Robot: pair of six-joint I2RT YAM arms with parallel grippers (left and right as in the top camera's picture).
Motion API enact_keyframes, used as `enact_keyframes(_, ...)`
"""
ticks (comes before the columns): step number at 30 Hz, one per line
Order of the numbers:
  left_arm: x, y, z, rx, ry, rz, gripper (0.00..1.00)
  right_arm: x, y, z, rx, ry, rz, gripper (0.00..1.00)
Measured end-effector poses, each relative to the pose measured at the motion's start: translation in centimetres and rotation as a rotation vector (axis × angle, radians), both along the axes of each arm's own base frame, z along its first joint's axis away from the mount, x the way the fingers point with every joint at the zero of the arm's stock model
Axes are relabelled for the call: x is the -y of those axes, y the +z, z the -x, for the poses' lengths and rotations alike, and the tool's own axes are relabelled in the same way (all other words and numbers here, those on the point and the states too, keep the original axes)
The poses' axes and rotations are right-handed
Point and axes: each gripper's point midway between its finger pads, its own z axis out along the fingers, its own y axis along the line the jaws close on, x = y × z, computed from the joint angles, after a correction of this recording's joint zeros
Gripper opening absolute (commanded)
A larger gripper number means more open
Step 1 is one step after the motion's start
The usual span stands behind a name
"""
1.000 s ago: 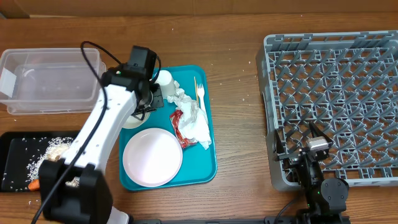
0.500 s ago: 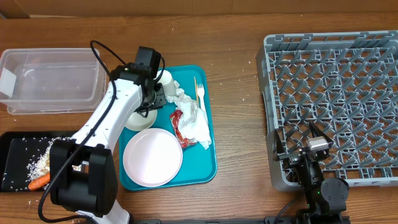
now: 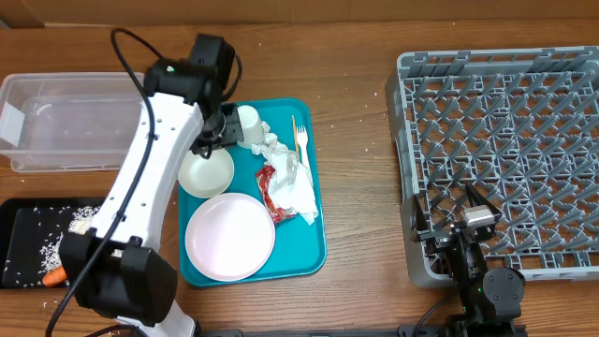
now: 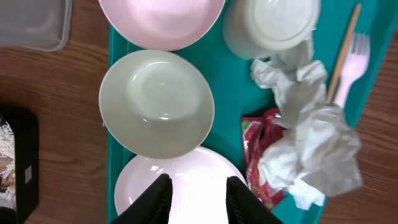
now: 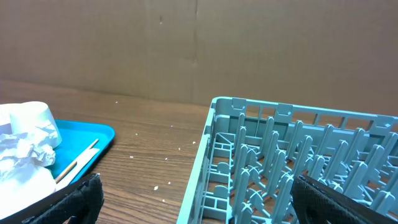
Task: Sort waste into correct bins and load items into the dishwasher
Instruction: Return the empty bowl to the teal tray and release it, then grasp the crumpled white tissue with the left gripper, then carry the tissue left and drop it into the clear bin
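My left gripper [image 3: 217, 139] [image 4: 196, 199] is open and empty, held above the teal tray [image 3: 314, 245]. Under it in the left wrist view are the white plate [image 4: 186, 186] [image 3: 229, 236], one small bowl [image 4: 155, 102] [image 3: 206, 172], a second bowl [image 4: 161, 18] and the white cup [image 4: 270, 25] [image 3: 248, 122]. Crumpled napkins [image 3: 295, 192] [image 4: 311, 155], the red wrapper [image 3: 266, 183] [image 4: 254, 146] and the fork [image 3: 300, 140] [image 4: 348, 68] lie on the tray's right side. The grey dish rack [image 3: 505, 150] [image 5: 298, 162] stands at the right. My right gripper [image 3: 465, 220] [image 5: 214, 205] is open and empty at its front left corner.
The clear tub [image 3: 75, 122] stands at the far left. The black tray [image 3: 23, 229] in front of it holds rice scraps and a carrot piece [image 3: 51, 278]. Crumbs dot the wood between the teal tray and the rack.
My left arm has risen, uncovering the bowl beside the plate. The right arm has not moved.
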Motion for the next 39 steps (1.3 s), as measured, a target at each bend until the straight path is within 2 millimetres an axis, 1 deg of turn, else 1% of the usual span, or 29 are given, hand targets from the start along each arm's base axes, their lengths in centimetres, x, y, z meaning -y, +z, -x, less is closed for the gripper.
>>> enact_keyframes(1, 0.2, 0.7, -0.1, 0.019, -0.004, 0.016, 0.95, 0.0, 0.0, 0.0, 0.0, 0.0, 0.0, 1.0)
enact_keyframes(3, 1.1, 2.0, 0.3, 0.046, -0.019, 0.078, 0.94, 0.0, 0.0, 0.0, 0.0, 0.0, 0.0, 1.0)
enact_keyframes(6, 3.2, 3.4, 1.1, 0.056, -0.085, 0.19, 0.98, 0.0, 0.0, 0.0, 0.0, 0.0, 0.0, 1.0)
enact_keyframes(8, 4.4, 3.5, 1.3, 0.056, -0.125, 0.22, 0.98, 0.0, 0.0, 0.0, 0.0, 0.0, 0.0, 1.0)
enact_keyframes(9, 5.6, 3.6, 1.5, 0.056, -0.16, 0.238, 0.98, 0.0, 0.0, 0.0, 0.0, 0.0, 0.0, 1.0)
enact_keyframes(10, 6.3, 3.6, 1.8, 0.054, -0.179, 0.246, 0.98, 0.0, 0.0, 0.0, -0.001, 0.0, 0.0, 1.0)
enact_keyframes(15, 9.3, 3.3, 2.8, 0.042, -0.211, 0.229, 0.96, 0.0, 0.0, 0.0, 0.0, 0.0, 0.0, 1.0)
enact_keyframes(17, 10.3, 2.4, 2.9, 0.019, -0.196, 0.218, 0.95, 0.0, 0.0, 0.0, 0.0, 0.0, 0.0, 1.0)
enact_keyframes(19, 11.3, 0.6, 2.6, -0.02, -0.162, 0.203, 0.93, 0.0, 0.0, 0.0, 0.0, 0.0, 0.0, 1.0)
enact_keyframes(21, 12.3, -1.7, 2.0, -0.061, -0.139, 0.187, 0.92, 0.0, 0.0, 0.0, 0.0, 0.0, -0.001, 1.0)
enact_keyframes(22, 12.9, -3.6, 1.6, -0.093, -0.13, 0.175, 0.92, 0.0, 0.0, 0.0, 0.0, 0.0, 0.0, 1.0)
enact_keyframes(23, 13.1, -4.5, 1.5, -0.109, -0.125, 0.169, 0.93, 0.0, 0.0, 0.0, 0.0, 0.0, 0.0, 1.0)
enact_keyframes(24, 13.5, -6.2, 1.2, -0.137, -0.12, 0.157, 0.91, 0.0, 0.0, 0.0, 0.0, 0.0, 0.0, 1.0)
enact_keyframes(26, 13.8, -8.5, 1.0, -0.179, -0.11, 0.138, 0.87, 0.0, 0.0, 0.0, 0.0, 0.0, 0.0, 1.0)
enact_keyframes(27, 13.8, -9.2, 1.0, -0.19, -0.105, 0.132, 0.84, 0.0, 0.0, 0.0, 0.0, 0.0, 0.0, 1.0)
enact_keyframes(29, 13.8, -10.2, 1.0, -0.211, -0.1, 0.12, 0.84, 0.0, 0.0, 0.0, 0.0, 0.0, 0.0, 1.0)
enact_keyframes(31, 13.6, -10.5, 0.9, -0.213, -0.097, 0.105, 0.83, 0.0, 0.0, 0.0, 0.0, 0.0, 0.0, 1.0)
enact_keyframes(32, 13.4, -10.5, 0.8, -0.209, -0.096, 0.097, 0.78, 0.0, 0.0, 0.0, 0.0, 0.0, 0.0, 1.0)
enact_keyframes(33, 13.3, -10.5, 0.8, -0.205, -0.095, 0.088, 0.66, 0.0, 0.0, 0.0, 0.0, 0.0, 0.0, 1.0)
enact_keyframes(35, 12.6, -10.6, 0.7, -0.198, -0.089, 0.053, 0.47, 0.0, 0.0, 0.0, 0.0, 0.0, 0.0, 1.0)
enact_keyframes(37, 12.1, -10.6, 0.7, -0.197, -0.088, 0.024, 0.35, 0.0, 0.0, 0.0, 0.0, 0.0, 0.0, 1.0)
enact_keyframes(39, 11.8, -10.6, 0.7, -0.195, -0.088, 0.009, 0.1, 0.0, 0.0, 0.0, 0.0, 0.0, 0.0, 1.0)
